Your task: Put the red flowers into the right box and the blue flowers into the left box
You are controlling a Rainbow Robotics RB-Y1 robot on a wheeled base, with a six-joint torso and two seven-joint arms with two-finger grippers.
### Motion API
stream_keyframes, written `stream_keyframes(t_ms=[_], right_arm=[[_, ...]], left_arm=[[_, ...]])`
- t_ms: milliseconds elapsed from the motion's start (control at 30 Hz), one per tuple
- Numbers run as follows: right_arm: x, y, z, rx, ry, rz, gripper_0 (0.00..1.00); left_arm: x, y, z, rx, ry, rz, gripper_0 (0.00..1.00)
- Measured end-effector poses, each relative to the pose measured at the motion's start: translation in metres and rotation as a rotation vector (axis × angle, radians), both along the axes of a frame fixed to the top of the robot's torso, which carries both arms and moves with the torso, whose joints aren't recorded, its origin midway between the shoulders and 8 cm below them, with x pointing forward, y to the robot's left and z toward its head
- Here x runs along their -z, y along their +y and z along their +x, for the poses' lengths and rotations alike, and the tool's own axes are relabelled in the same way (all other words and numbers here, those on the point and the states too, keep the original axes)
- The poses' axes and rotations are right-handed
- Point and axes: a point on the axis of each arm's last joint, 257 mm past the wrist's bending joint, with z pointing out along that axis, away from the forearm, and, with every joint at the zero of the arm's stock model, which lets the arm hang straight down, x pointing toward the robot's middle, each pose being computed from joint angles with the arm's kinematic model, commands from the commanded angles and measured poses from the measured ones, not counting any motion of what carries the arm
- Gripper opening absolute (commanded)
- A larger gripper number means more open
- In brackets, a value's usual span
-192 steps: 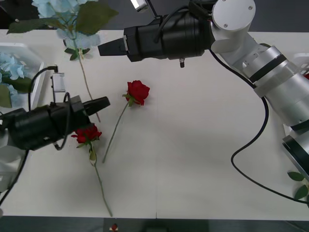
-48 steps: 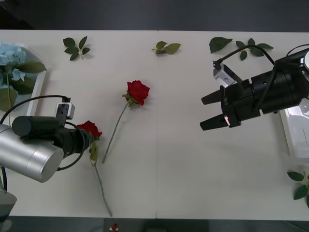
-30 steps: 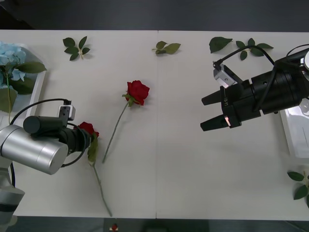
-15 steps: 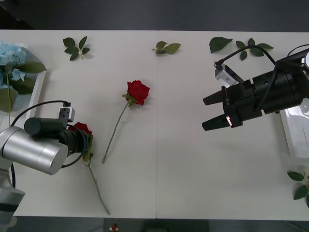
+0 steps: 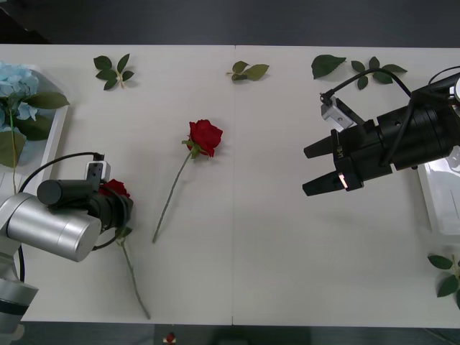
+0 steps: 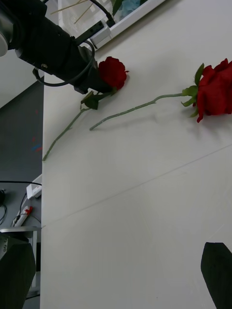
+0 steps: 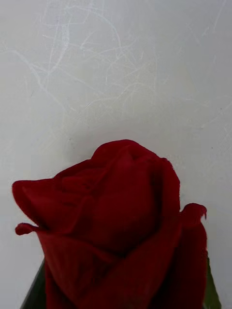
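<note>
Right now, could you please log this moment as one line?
left hand: at red rose | right hand: open, hovering over table | second rose: lying mid-table

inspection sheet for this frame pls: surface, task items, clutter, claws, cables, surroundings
Surface: white table, seam down the middle.
Job's things: one red rose loose mid-table; second rose at the left claw; blue flowers in the left box; right box at the right edge.
Clutter: leaf sprigs along the far edge, more near right.
Claws: left closing on the second rose; right claw open, above the table.
Cables: black cables on both arms.
Surroundings: dark floor beyond the table.
</note>
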Motion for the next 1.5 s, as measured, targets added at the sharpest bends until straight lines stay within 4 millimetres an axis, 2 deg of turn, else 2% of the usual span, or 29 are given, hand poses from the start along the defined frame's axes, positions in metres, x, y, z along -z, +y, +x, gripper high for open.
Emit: stream_keyframes(t_ms=[67,333,467,600,733,867,1033,1200,1300,1367,1500], right_arm=[[0.0,0.0,0.0,0.0,0.0,0.0,1.0],[0.0,-0.001,0.001,0.004,0.001,0.0,1.0],[0.0,-0.001,0.001,0.004,0.001,0.0,1.0],[0.0,-0.001,0.001,0.005,0.001,0.0,1.0],[0.0,-0.001,0.001,0.005,0.001,0.0,1.0],[0.0,-0.002,0.002,0.006,0.002,0.0,1.0],[-0.001,-0.003,0.0,0.007,0.021,0.008,1.0],[-0.005,-0.002,-0.004,0.024,0.077,0.058,1.0],[-0.001,-0.002,-0.011,0.042,0.121,0.089,1.0],[0.002,-0.007,-0.016,0.054,0.138,0.091,1.0],[0.006,-0.022,-0.023,0.073,0.143,0.071,1.0]], left_arm=[[0.0,0.0,0.0,0.0,0.0,0.0,0.0],[0.0,0.0,0.0,0.0,0.0,-0.001,0.0],[-0.003,-0.011,-0.003,0.011,0.013,-0.033,0.0],[-0.028,-0.026,-0.018,0.037,0.042,-0.024,0.0],[-0.075,-0.066,-0.035,0.117,0.032,-0.103,0.0],[-0.106,-0.074,-0.044,0.115,0.015,-0.164,0.0],[-0.121,-0.065,-0.04,0.089,0.008,-0.204,0.0],[-0.122,-0.063,-0.039,0.084,0.005,-0.203,0.0],[-0.122,-0.065,-0.039,0.088,0.003,-0.208,0.0],[-0.128,-0.077,-0.036,0.116,-0.016,-0.249,0.0],[-0.161,-0.116,-0.02,0.199,-0.141,-0.397,0.0]])
